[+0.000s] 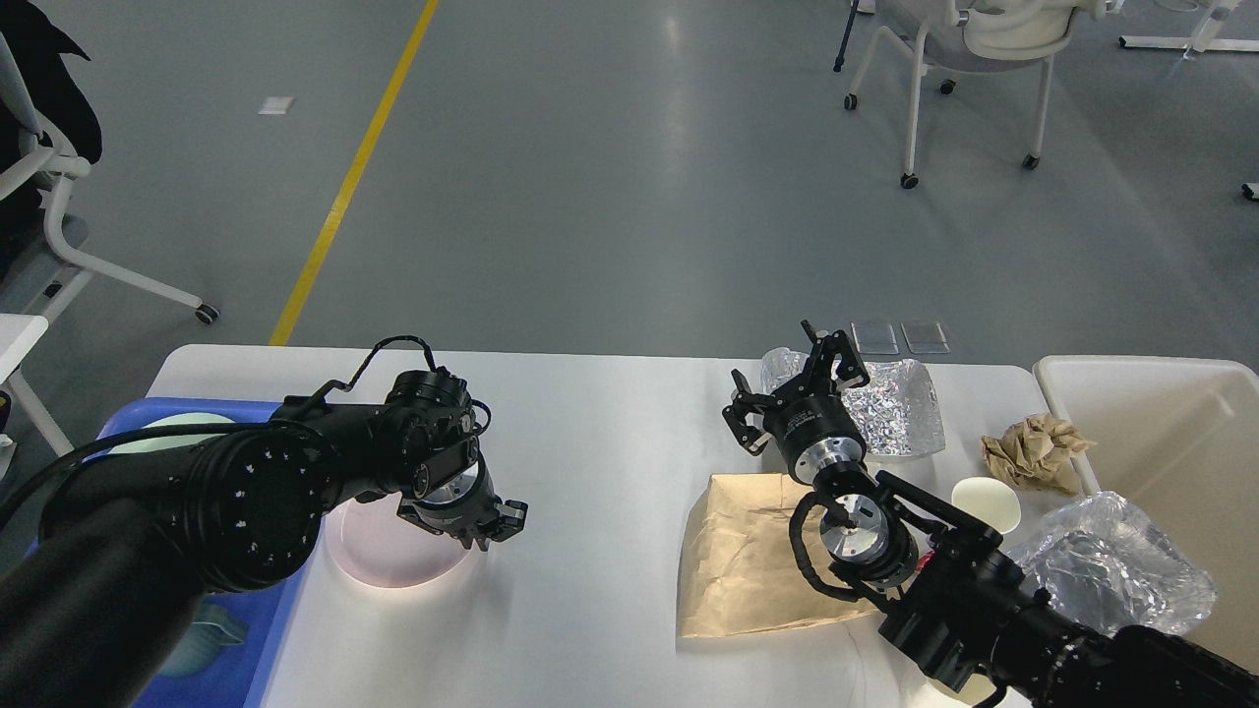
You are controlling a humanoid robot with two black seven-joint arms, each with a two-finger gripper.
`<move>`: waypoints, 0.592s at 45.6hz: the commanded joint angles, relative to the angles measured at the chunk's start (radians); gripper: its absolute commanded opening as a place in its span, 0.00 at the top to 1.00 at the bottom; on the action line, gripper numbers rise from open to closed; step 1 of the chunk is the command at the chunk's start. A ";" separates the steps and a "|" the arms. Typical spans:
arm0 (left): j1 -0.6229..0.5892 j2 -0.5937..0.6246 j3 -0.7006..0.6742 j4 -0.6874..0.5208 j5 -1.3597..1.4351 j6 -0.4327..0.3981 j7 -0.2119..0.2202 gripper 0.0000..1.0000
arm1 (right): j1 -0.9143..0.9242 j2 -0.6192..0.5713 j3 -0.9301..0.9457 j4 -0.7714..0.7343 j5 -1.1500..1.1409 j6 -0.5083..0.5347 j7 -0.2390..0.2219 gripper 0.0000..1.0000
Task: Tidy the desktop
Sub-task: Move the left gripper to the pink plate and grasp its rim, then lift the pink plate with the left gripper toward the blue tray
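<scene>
Desktop: the desktop (590, 433) is a wide white top, smooth with a faint gloss and rounded far corners; it fills the lower half of the view, between a blue tray on the left and a cream bin on the right.
Left gripper: the left gripper (489, 521) hangs low at the right edge of a pink plate — it is dark and its fingers are closed.
Right gripper: the right gripper (795, 383) points away over the far right part of the desktop, fingers spread wide apart, holding nothing.
Pink plate: the pink plate (379, 551) is round, pale and flat, lying on the desktop just beside the tray.
Blue tray: the blue tray (241, 639) is glossy plastic; a pale green round dish (162, 429) shows in its far end.
Paper bag: a flat brown paper bag (738, 560) lies under the right arm.
Foil: a crinkled foil tray (900, 408) sits just behind the right gripper; a second foil-and-film bundle (1111, 570) lies near the bin.
Crumpled paper: a brown wad (1033, 450) — creased, near the bin's edge.
Small disc: a cream round lid or cup (987, 501), beside the wad.
Cream bin: the cream bin (1161, 433) is smooth plastic, with thick rim.
Room: grey polished floor (629, 177), a yellow line (344, 187), white wheeled chairs (974, 59).
</scene>
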 commanded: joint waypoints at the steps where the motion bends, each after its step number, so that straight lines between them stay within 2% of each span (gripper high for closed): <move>1: 0.005 0.001 -0.015 0.002 -0.002 -0.026 -0.001 1.00 | 0.000 0.000 0.000 0.000 0.000 0.000 0.000 0.00; 27: 0.000 0.001 -0.032 0.039 -0.002 -0.041 0.001 1.00 | 0.000 0.000 0.000 0.000 0.000 0.000 0.000 0.00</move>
